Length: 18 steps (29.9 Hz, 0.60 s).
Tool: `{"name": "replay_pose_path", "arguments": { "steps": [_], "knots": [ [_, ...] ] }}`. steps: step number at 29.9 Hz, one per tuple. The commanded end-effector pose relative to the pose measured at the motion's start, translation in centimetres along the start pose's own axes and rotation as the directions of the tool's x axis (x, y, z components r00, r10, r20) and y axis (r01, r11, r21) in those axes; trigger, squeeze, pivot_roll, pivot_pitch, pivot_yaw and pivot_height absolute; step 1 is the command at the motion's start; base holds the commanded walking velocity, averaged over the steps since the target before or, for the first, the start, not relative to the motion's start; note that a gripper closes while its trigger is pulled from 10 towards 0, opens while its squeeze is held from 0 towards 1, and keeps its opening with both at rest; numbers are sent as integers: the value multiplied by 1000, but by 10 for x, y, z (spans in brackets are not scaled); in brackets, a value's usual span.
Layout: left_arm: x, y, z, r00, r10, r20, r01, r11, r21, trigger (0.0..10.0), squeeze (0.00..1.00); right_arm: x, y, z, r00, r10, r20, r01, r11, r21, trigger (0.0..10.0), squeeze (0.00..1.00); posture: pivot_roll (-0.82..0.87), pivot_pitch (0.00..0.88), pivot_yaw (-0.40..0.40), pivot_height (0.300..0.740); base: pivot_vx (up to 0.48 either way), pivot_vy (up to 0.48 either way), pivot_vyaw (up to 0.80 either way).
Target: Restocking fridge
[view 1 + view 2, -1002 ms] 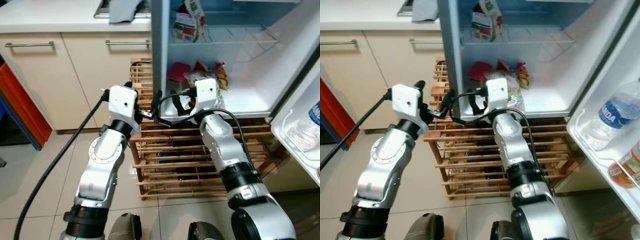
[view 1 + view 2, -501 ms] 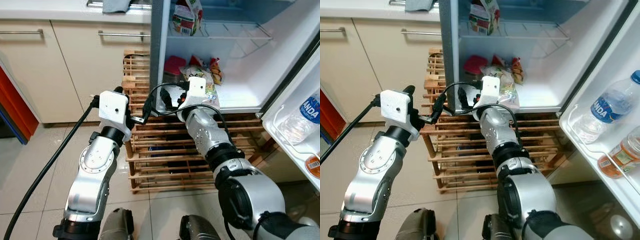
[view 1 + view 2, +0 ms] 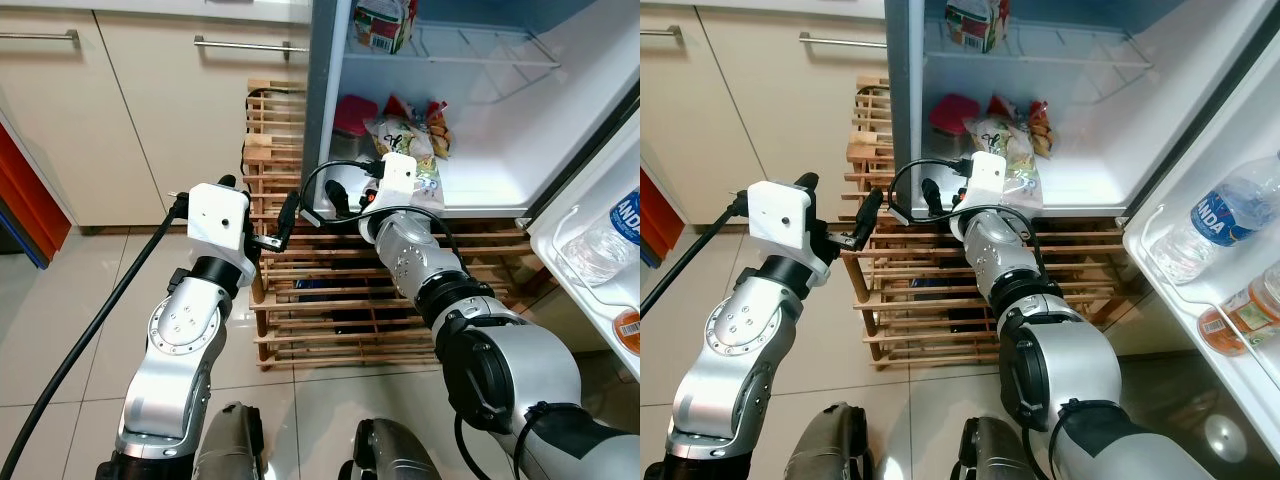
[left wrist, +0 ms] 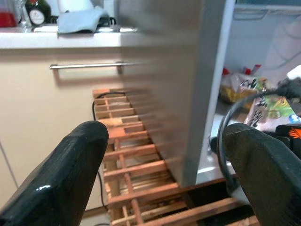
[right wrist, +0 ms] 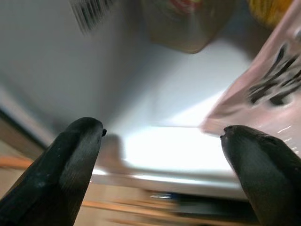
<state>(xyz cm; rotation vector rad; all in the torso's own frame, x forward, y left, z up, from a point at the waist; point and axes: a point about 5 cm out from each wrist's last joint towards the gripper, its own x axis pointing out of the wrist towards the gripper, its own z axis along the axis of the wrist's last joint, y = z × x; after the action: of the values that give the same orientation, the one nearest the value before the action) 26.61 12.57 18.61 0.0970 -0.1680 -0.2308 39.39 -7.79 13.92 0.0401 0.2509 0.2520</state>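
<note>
Right gripper (image 5: 160, 141) fingers spread, empty, at the front lip of the open fridge (image 3: 480, 150) bottom shelf, just beside a printed snack bag (image 3: 405, 150). Left gripper (image 4: 164, 174) also spread and empty, held in front of the wooden rack (image 3: 330, 290) beside the fridge wall. Red-lidded container (image 3: 352, 115) left of the bags. Carton (image 3: 385, 22) on the wire shelf above. Water bottle (image 3: 1200, 235) in the door shelf.

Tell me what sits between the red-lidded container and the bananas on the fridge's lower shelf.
Between the red-lidded container and the bananas lie plastic snack bags, seen in the left eye view.
</note>
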Motion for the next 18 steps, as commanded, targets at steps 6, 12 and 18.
{"name": "replay_pose_path", "arguments": {
  "steps": [6,12,18],
  "knots": [
    [0,-4,2,1000,-4,-6,4,1000,2,10000,0,-2,-27,22,990,-107,93,139,867,-479,10000,43,70,160,-119,675,0,0,0],
    [2,-6,-1,1000,-7,-15,6,1000,-2,10000,0,-7,-51,40,959,-204,196,283,671,-686,10000,47,54,159,-123,675,0,0,0],
    [4,-9,-2,1000,-10,-19,10,1000,-6,10000,0,-10,-61,60,897,-255,360,432,343,-834,10000,51,44,157,-124,675,0,0,0]
  ]
}}
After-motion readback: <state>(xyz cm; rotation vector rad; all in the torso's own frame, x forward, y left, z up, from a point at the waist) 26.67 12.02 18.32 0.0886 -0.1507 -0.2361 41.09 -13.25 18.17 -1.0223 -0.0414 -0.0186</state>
